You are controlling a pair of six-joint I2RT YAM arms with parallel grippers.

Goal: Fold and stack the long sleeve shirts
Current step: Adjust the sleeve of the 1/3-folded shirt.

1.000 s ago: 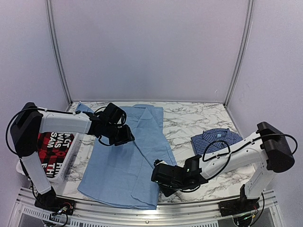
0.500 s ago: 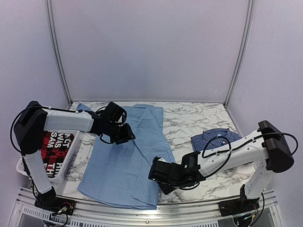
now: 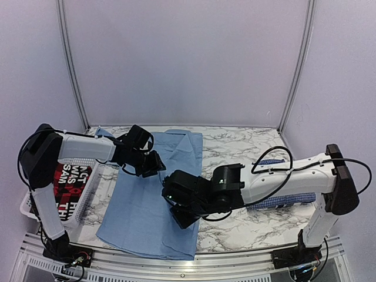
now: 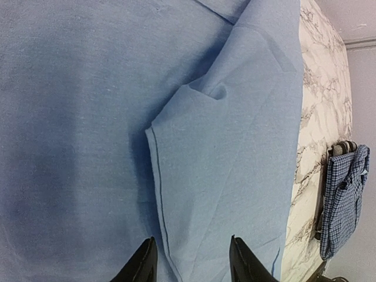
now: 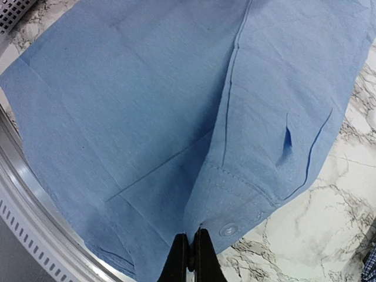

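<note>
The light blue shirt (image 3: pixel 141 211) lay spread over the left half of the bench (image 3: pixel 247 144), from the far edge almost to the near edge, with its right side folded in over the body. The right arm reached across from the right edge and hid the shirt's near right part from above. The wrist view showed the right fingers (image 5: pixel 185 261) pressed together, clamped on the cloth edge just beside a cuff (image 5: pixel 235 226) with a button.

The left fingers (image 3: pixel 154 167) hung over the shirt's far left part, apart, with a hemmed fold edge running between them. Their tips showed near the bottom of the wrist view, but whether they touched the cloth could not be told.

The checked shirt (image 3: pixel 282 201) lay near the right edge, mostly hidden behind the right arm, with only a strip and a corner showing. At the left edge a white basket (image 3: pixel 88 194) held a red-and-black garment (image 3: pixel 67 176), partly blocked by the left arm.
</note>
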